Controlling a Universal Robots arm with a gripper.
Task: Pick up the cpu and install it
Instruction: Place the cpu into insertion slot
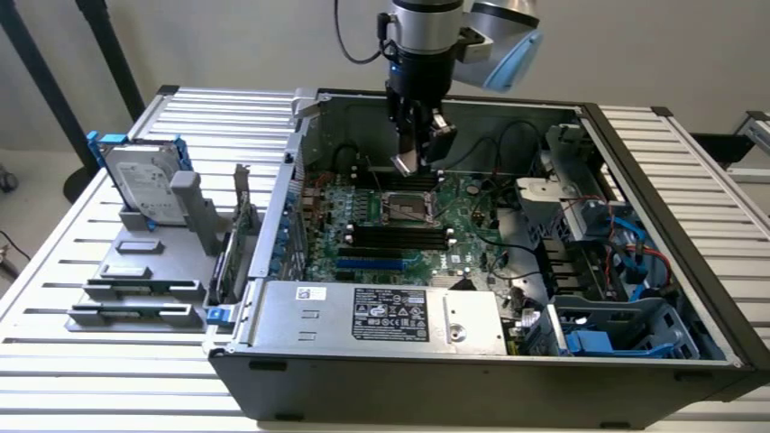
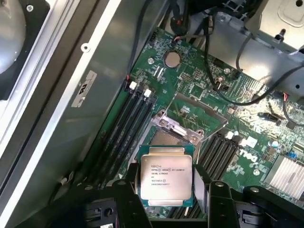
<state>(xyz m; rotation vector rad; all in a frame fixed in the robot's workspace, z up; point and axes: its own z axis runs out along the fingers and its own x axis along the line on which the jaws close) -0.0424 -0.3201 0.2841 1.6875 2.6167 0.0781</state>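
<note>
Clenched in the pincer (image 2: 168,195), the cpu (image 2: 165,175) was held label up over the motherboard (image 2: 199,80); the open socket (image 2: 167,137) was located below and slightly beyond the held chip.

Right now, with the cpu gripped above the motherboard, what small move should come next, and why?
Probably turn the wrist a little to line the cpu up with the socket, which sits at an angle to it: the gripper holds the cpu above the open socket, seemingly over it and not yet touching.
</note>
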